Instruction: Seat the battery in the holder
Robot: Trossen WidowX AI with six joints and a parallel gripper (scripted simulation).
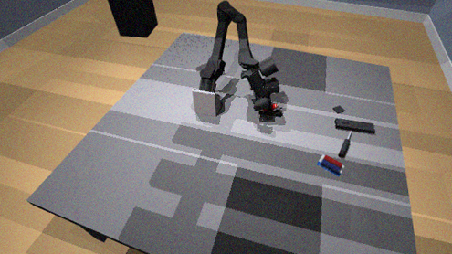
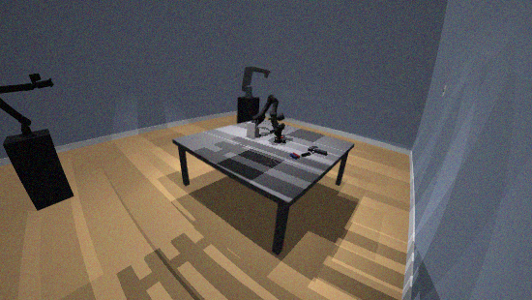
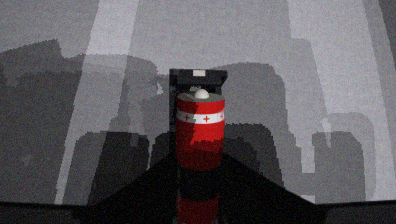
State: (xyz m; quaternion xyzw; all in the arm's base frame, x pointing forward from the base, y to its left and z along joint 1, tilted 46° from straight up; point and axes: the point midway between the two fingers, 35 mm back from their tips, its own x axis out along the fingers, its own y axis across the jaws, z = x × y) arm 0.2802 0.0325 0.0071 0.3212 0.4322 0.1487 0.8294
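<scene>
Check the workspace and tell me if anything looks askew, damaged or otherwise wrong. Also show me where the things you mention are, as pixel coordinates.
Nothing looks damaged or spilled. The red battery (image 3: pixel 200 137) is held upright, its terminal end toward the wrist camera, and is not yet seated in the black holder (image 3: pixel 198 79). The gripper (image 1: pixel 271 113) (image 2: pixel 280 140) is clamped on it, so that looks like unfinished seating.

Looks like a plain robot test room or lab, with blue-gray walls (image 1: pixel 59 9) (image 2: pixel 169 48), a wood floor (image 1: pixel 12 149) (image 2: pixel 121 218), a big worktop (image 1: pixel 128 174) (image 2: pixel 213 140) with a robot arm (image 1: pixel 218 40) (image 2: pixel 272 99) and small tools (image 1: pixel 344 147) (image 2: pixel 306 154) on it, and more arms on black stands (image 2: pixel 39 169) (image 2: pixel 248 108).
</scene>
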